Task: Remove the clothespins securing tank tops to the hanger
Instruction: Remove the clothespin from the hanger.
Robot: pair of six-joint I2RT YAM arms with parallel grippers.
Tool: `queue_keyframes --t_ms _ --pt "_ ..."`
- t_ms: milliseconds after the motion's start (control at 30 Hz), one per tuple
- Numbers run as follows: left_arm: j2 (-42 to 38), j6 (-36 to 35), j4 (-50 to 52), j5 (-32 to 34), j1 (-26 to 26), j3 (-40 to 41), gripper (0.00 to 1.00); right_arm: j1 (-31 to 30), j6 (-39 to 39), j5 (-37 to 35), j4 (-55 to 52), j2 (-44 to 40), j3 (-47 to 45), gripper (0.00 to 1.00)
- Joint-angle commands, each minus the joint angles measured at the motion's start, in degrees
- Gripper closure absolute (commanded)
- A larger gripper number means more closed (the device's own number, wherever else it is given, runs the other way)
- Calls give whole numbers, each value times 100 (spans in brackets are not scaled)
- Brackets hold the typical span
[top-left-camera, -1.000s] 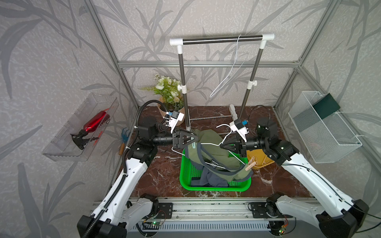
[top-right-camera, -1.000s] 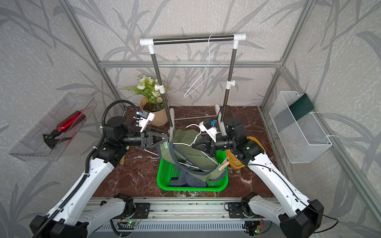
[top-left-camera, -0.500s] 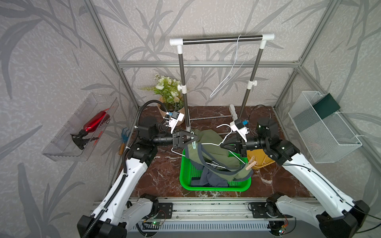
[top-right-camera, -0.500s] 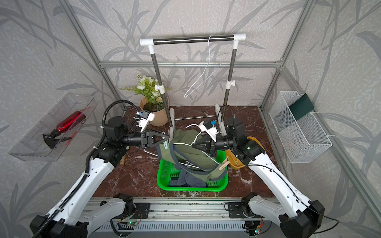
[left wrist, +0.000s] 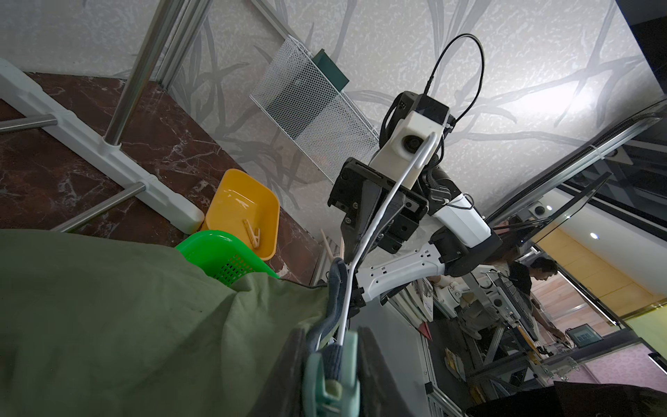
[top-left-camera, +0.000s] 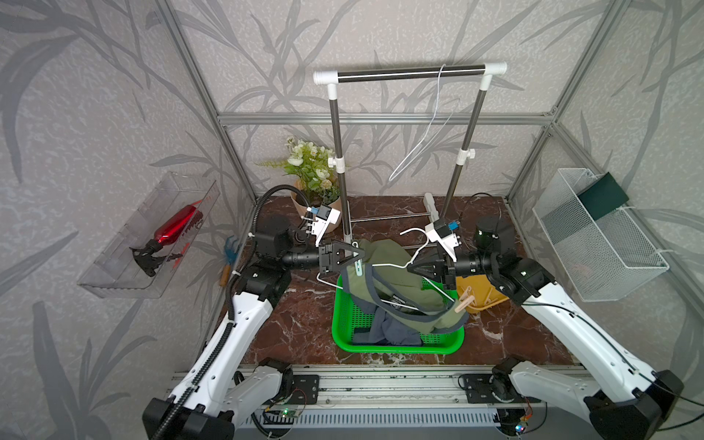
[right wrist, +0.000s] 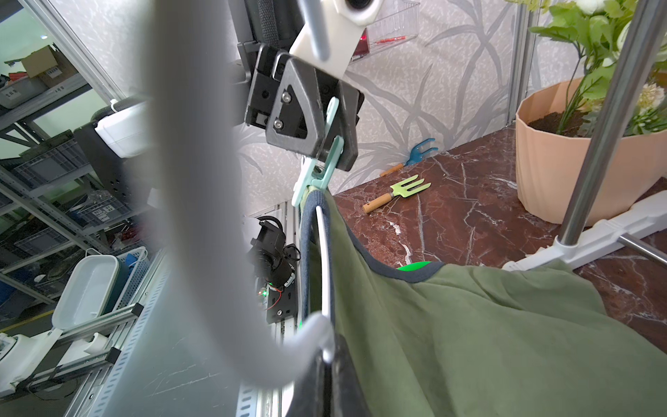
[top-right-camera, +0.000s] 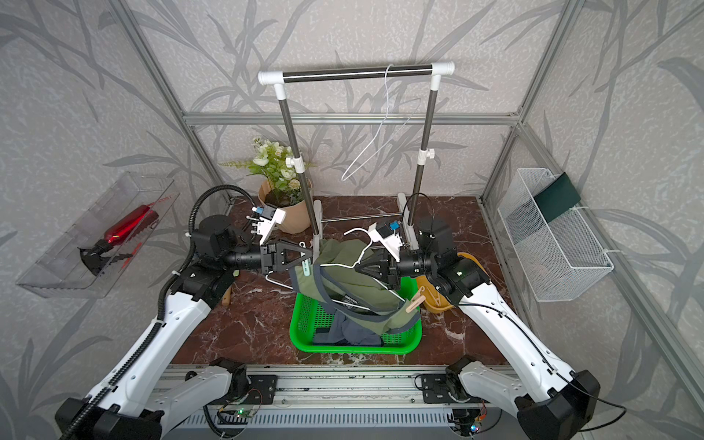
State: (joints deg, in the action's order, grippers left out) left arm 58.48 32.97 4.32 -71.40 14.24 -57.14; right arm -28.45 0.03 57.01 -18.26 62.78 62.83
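top views: a thin white hanger point(top-left-camera: 384, 264) is held roughly level above a green perforated plastic basket point(top-left-camera: 396, 348). the left gripper point(top-left-camera: 360, 256) is pinched on a mint clothespin point(top-left-camera: 358, 266) at the hanger's left end. the right gripper point(top-left-camera: 410, 268) is pressed together on the hanger below its hook. a limp olive tank top point(top-left-camera: 400, 284) with grey-blue trim drapes over the wire. a navy tank top point(top-left-camera: 384, 330) sags into the basket. a tan wood-like clothespin point(top-left-camera: 463, 304) clips the hanger's right end.

left wrist view: the mint clothespin sits between two dark fingers point(left wrist: 375, 379). a rounded yellow tray point(left wrist: 231, 187) just beside the basket holds a second tan clothespin point(left wrist: 252, 234), two-pronged.

right wrist view: the mint clothespin's tips bite the ribbed trim at the wire's end. a peach fluted flowerpot point(right wrist: 563, 173) holds soil and a leafy plant.
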Motion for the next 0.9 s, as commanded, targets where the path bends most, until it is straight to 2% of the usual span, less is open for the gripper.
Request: queue_keyframes --t_ms 0,167,333,633,767,867 --pt "-125 -119 8 88 27 -78 98 16 -106 -68 94 64 132 100" --pt "-82 -424 384 483 31 -321 100 -81 -257 -161 -139 124 108 100" --pt "-33 -660 612 959 26 -566 100 -457 -727 -610 -783 242 226 100" --pt "-179 -878 959 1375 85 -856 100 -476 -755 -955 -813 360 260 100" --pt "-352 -1149 1358 1773 474 -857 100 -423 -777 -990 -846 758 562 100" --pt "-404 -1425 1728 2294 1015 -895 100 -237 -611 -845 -627 1064 762 100"
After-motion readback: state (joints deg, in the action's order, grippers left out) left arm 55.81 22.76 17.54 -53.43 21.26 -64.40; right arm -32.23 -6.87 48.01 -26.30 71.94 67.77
